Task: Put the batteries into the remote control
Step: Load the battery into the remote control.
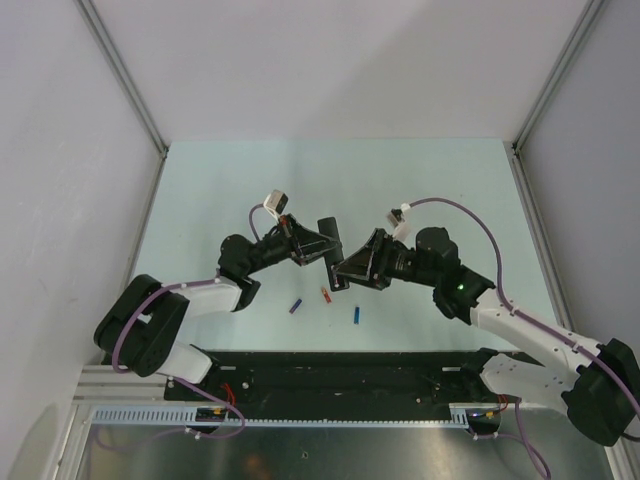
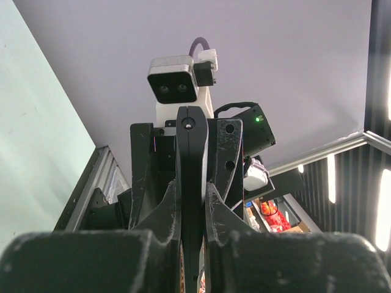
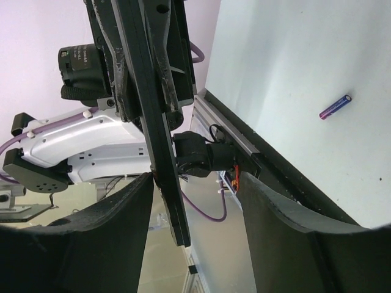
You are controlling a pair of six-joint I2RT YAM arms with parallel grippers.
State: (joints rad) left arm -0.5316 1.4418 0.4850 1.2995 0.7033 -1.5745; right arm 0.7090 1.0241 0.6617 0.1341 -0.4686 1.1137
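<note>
The remote control is a slim black bar held above the table. My left gripper is shut on its upper part; in the left wrist view the remote stands edge-on between the fingers of that gripper. My right gripper is open, with the remote's lower end between its jaws, close to the left finger. Three batteries lie on the table below: purple-blue, red-orange and bright blue. The purple-blue one also shows in the right wrist view. The silvery-dark battery is out of view.
The pale green table is fenced by metal frame posts and white walls. A black rail runs along the near edge by the arm bases. The two grippers face each other closely over the table's middle.
</note>
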